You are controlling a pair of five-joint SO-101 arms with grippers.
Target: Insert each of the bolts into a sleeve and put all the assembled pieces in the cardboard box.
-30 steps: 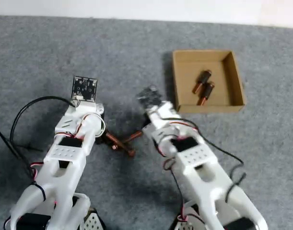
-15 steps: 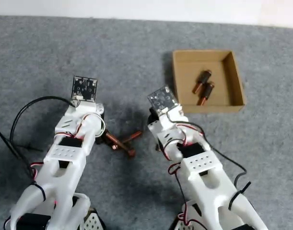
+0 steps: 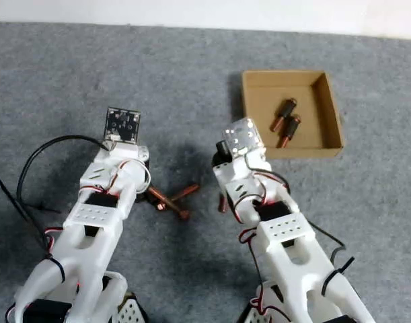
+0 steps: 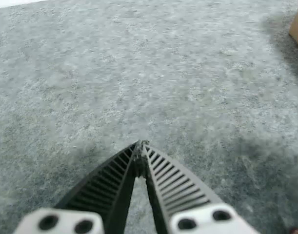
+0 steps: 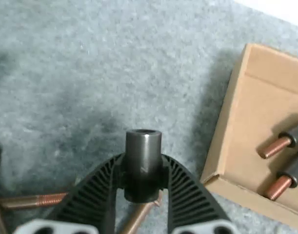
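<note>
Bolts [image 3: 180, 196], two copper-coloured ones crossed over each other, lie on the grey tabletop [image 3: 70, 67] about midway between its left and right edges, between the two arms. A third bolt [image 3: 222, 202] lies just beside the right arm [image 3: 279, 229].

Left gripper [image 4: 140, 145]: fingers pressed together at the tips with nothing between them, over bare surface near the crossed pair.

Right gripper [image 5: 143, 165]: pinching a dark sleeve [image 5: 144, 144] by its smooth side, with the bore opening pointing out beyond the fingertips (no bolt is in it yet).

Farther off, toward the far right corner of the tabletop, stands the cardboard box [image 3: 296, 153], holding two assembled pieces [image 3: 284, 114] side by side.

Likely hazards:
- Because the two bolts overlap, lifting one may drag or roll the other out of reach.
- A bolt presented off-axis would probably catch on the sleeve's rim and fail to enter.
- The sleeve is gripped on a round, smooth surface, so it may twist or slide between the fingers under that push.
- The third bolt sits so close under the right arm that a low sweep could knock it away.
</note>
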